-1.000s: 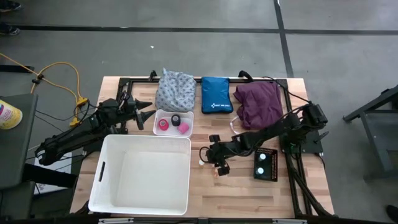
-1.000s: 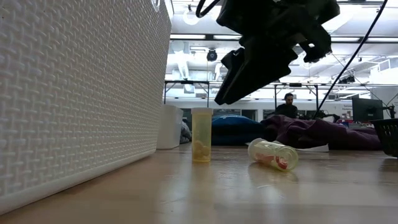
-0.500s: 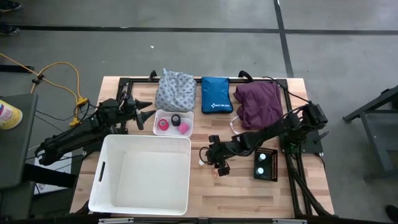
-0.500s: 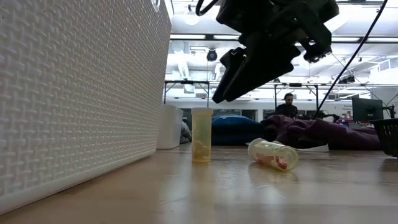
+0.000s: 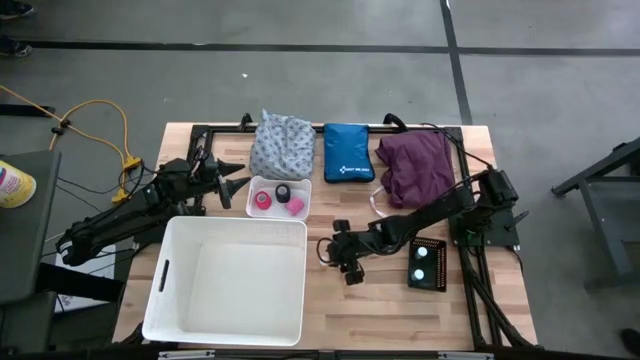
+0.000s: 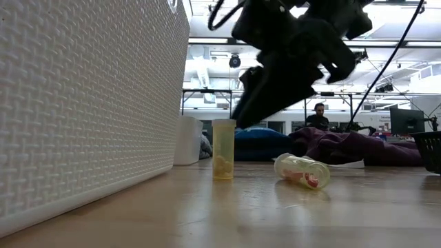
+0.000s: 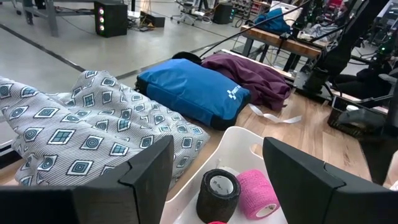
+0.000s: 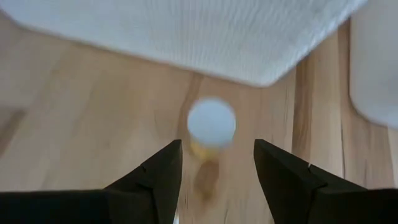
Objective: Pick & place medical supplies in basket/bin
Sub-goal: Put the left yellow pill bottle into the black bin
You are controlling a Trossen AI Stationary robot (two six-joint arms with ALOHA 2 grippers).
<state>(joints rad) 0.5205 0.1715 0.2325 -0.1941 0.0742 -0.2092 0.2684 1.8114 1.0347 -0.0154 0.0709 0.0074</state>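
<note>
Vial [image 8: 211, 122] upright by bin [image 5: 230, 280], your right gripper [image 8: 216, 163] spread above it, grasping nothing, left gripper [image 7: 214, 163] parted near tape rolls [image 7: 239, 193].

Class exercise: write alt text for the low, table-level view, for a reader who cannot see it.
The right tool hangs open just above an upright yellow vial on the wooden table. A second vial lies on its side beside the first, and the white bin's textured wall fills the left, with a purple cloth behind.
</note>
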